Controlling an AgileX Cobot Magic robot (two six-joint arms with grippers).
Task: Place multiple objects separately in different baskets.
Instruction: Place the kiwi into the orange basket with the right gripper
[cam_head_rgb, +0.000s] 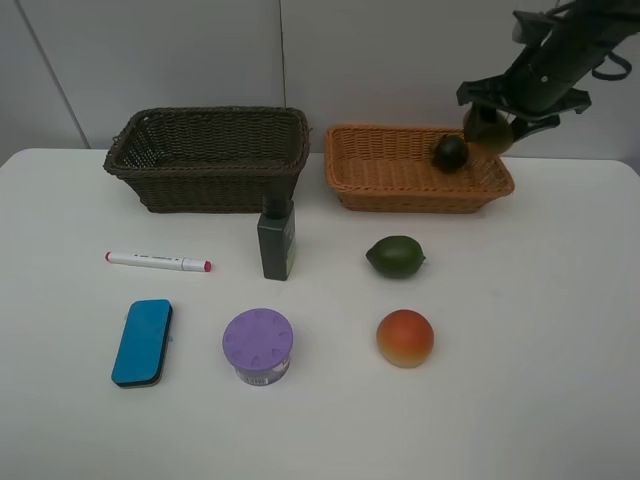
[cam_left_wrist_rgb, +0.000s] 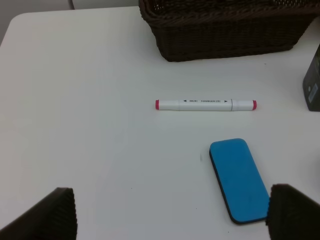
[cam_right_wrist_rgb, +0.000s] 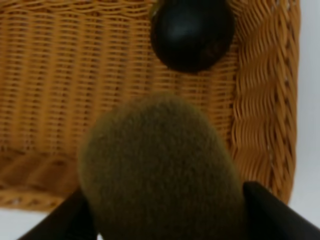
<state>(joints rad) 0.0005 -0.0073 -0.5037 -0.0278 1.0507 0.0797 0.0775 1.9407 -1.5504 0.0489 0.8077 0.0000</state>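
Note:
My right gripper is shut on the brown kiwi, holding it above the right end of the light orange basket. The dark mangosteen lies inside that basket. The dark brown basket stands to its left. On the table lie the marker, blue eraser, purple-lidded jar, dark green bottle, green lime and orange-red peach. My left gripper is open above the table near the eraser and marker; it does not show in the exterior view.
The white table ends at a pale wall behind the baskets. The bottle stands upright just in front of the dark basket's right corner. The dark basket fills the far part of the left wrist view.

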